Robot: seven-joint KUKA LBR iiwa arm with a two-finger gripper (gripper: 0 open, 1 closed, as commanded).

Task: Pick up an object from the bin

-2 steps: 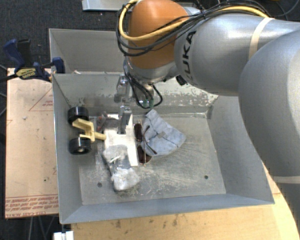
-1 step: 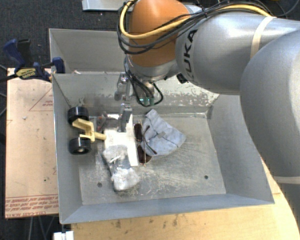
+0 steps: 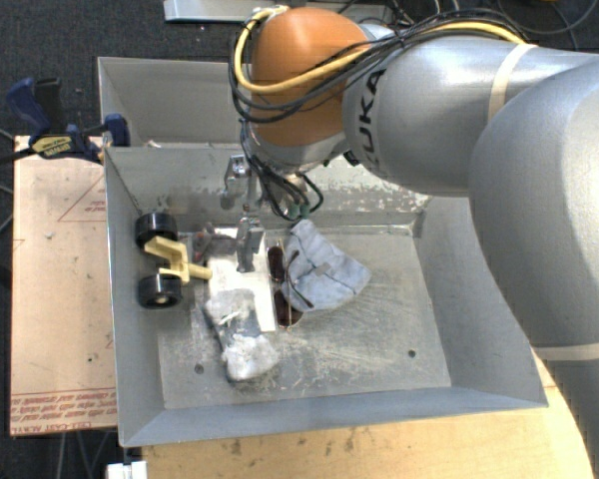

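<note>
Where the gripper hangs: gripper (image 3: 245, 255) is low in the bin (image 3: 379, 352), left of centre and towards the back wall, with its tip over the middle part of a flat white packet (image 3: 238, 295).
Gripper state: cannot be told; the wrist and its cables cover the upper part, so nothing shows whether it is wide or narrow, and no object is seen held in it.
Nearest thing: the flat white packet, lying on the floor directly under the tip and spreading from there towards the near and back walls.
Key relation: the middle part of the packet lies beneath the gripper, so I judge a grasp would need no shift towards the near side to catch more than the far edge.
Long axis: the packet runs roughly from far to near; dark sunglasses (image 3: 282, 289), folded, lie along its right edge in the same direction, touching or just beside it.
Right neighbour: a crumpled grey cloth (image 3: 327, 272), just beyond the sunglasses.
Left neighbour: a yellow axle with two black wheels (image 3: 165, 257), near the packet's left side, with its axis also far to near.
Near side: a crumpled clear plastic bag (image 3: 248, 355), touching the packet's near end.
Risk: the packet lies flat and closely hemmed in, so a closing grip may take the sunglasses instead.
</note>
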